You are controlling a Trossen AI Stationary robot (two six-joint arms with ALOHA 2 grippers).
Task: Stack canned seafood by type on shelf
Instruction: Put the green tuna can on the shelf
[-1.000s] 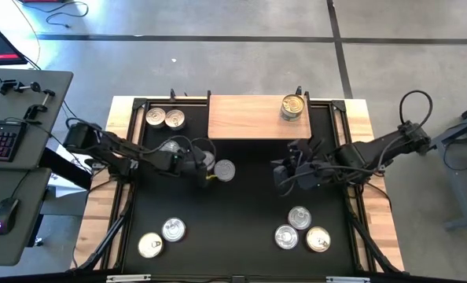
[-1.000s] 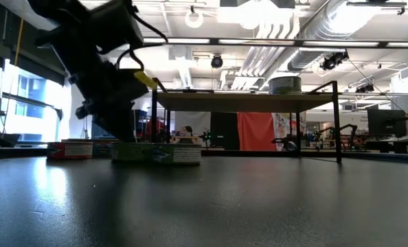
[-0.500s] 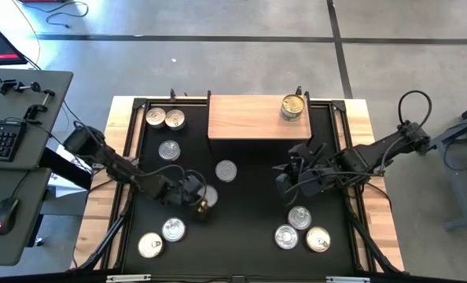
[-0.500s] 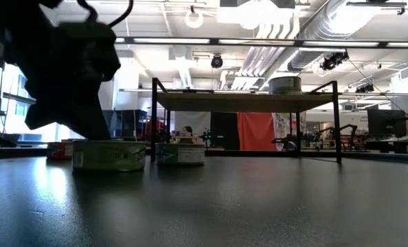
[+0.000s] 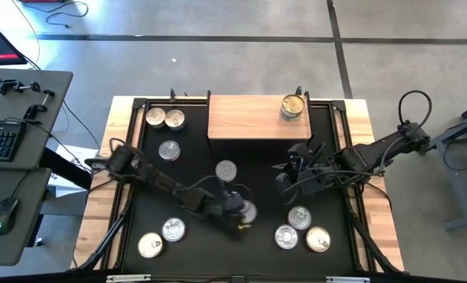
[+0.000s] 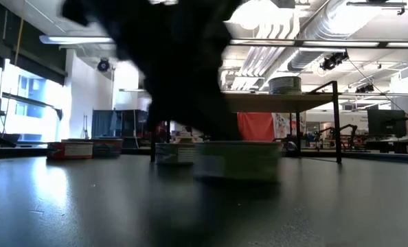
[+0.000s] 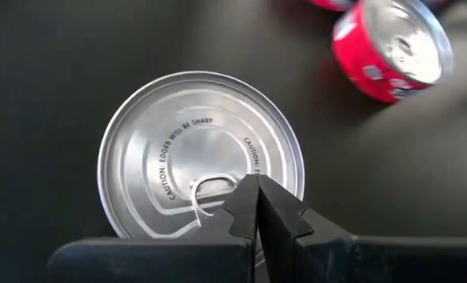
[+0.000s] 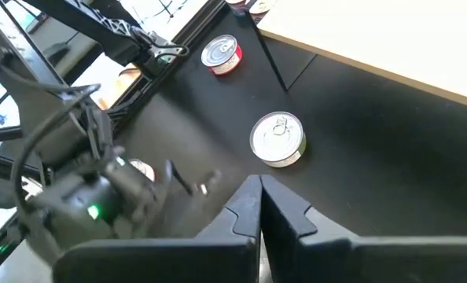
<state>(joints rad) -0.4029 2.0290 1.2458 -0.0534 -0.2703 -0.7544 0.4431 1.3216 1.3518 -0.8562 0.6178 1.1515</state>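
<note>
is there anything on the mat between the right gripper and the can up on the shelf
No. In the high view, only bare mat lies between the right gripper and the can on the shelf.

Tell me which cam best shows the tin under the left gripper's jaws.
Left wrist view: the silver tin is large in the frame, pull tab and lid text legible, with the left gripper shut against it. High view: tin mostly hidden by the arm. Low view: blurred side wall. Right wrist view: cannot tell.

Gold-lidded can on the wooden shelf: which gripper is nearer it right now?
Right. The right gripper hovers over the mat just below the shelf, near the can. The left gripper is farther out, mid-mat, pressing a silver can.
</note>
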